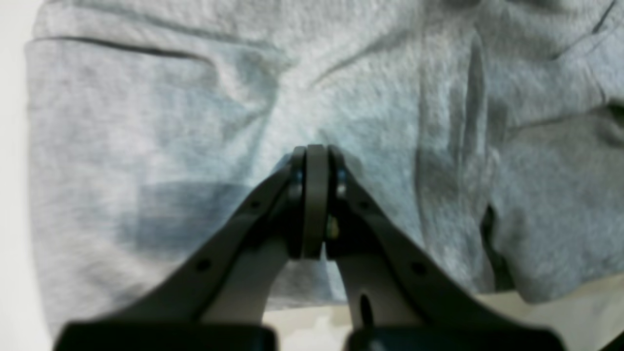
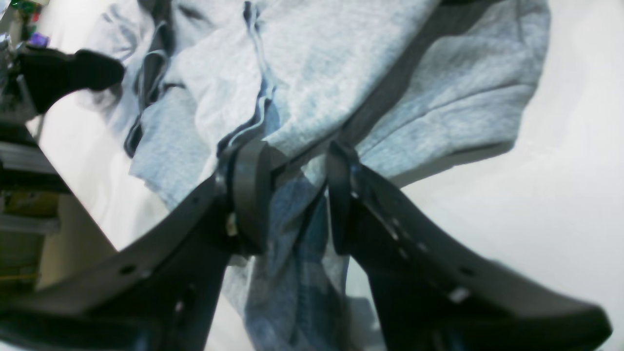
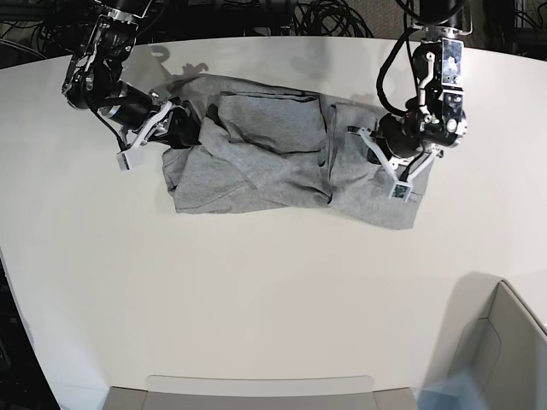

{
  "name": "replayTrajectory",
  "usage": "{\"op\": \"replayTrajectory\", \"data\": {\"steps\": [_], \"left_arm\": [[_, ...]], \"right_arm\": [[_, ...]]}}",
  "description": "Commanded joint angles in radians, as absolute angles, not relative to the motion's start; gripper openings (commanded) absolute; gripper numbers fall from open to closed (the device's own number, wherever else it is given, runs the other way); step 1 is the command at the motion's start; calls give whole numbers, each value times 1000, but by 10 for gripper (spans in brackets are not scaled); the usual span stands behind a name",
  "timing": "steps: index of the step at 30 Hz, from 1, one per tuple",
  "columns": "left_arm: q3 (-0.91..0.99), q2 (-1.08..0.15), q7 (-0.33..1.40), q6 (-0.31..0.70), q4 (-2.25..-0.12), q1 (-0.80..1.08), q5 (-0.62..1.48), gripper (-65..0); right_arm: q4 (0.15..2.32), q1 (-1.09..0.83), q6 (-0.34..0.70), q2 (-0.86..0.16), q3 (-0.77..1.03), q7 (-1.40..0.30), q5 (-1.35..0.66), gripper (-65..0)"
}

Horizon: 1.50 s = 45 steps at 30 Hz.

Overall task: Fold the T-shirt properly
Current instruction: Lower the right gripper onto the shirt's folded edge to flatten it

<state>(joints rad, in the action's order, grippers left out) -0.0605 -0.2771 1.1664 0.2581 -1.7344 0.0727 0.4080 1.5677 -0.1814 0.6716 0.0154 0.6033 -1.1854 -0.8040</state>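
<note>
The heather-grey T-shirt [image 3: 273,158] lies crumpled and stretched sideways on the white table [image 3: 256,282], plain side up. In the base view my left gripper [image 3: 386,166] is at the shirt's right end. The left wrist view shows my left gripper [image 1: 316,150] shut, its tips above the T-shirt [image 1: 170,122]. My right gripper [image 3: 175,128] is at the shirt's left end. Seen from the right wrist, my right gripper [image 2: 295,156] stands open, with a bunched fold of the T-shirt [image 2: 341,58] between its fingers.
A grey tray [image 3: 256,393] sits at the table's front edge and a grey box [image 3: 504,342] at the front right. Dark cables [image 3: 333,17] lie behind the far edge. The left arm's gripper [image 2: 68,73] shows at the top left of the right wrist view.
</note>
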Motion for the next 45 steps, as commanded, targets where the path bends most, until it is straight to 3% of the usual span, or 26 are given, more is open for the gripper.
{"op": "replayTrajectory", "data": {"steps": [1, 10, 21, 34, 45], "left_arm": [[-70, -282, 1150, 260, -1751, 61, 412, -650], [-124, -280, 1150, 260, -1751, 61, 410, -650], [-122, -280, 1150, 260, -1751, 62, 410, -650], [-122, -280, 1150, 260, -1751, 81, 410, -650], [-122, -280, 1150, 260, -1751, 90, 414, -650]], "right_arm": [[1610, -173, 647, 10, 605, -1170, -802, -441], [1755, -194, 522, 42, 605, -1122, -653, -442], [1549, -157, 518, 47, 713, -1122, -651, -442], [1524, -127, 526, 71, 707, -1129, -659, -442], [1521, -108, 518, 133, 573, -1118, -602, -442]]}}
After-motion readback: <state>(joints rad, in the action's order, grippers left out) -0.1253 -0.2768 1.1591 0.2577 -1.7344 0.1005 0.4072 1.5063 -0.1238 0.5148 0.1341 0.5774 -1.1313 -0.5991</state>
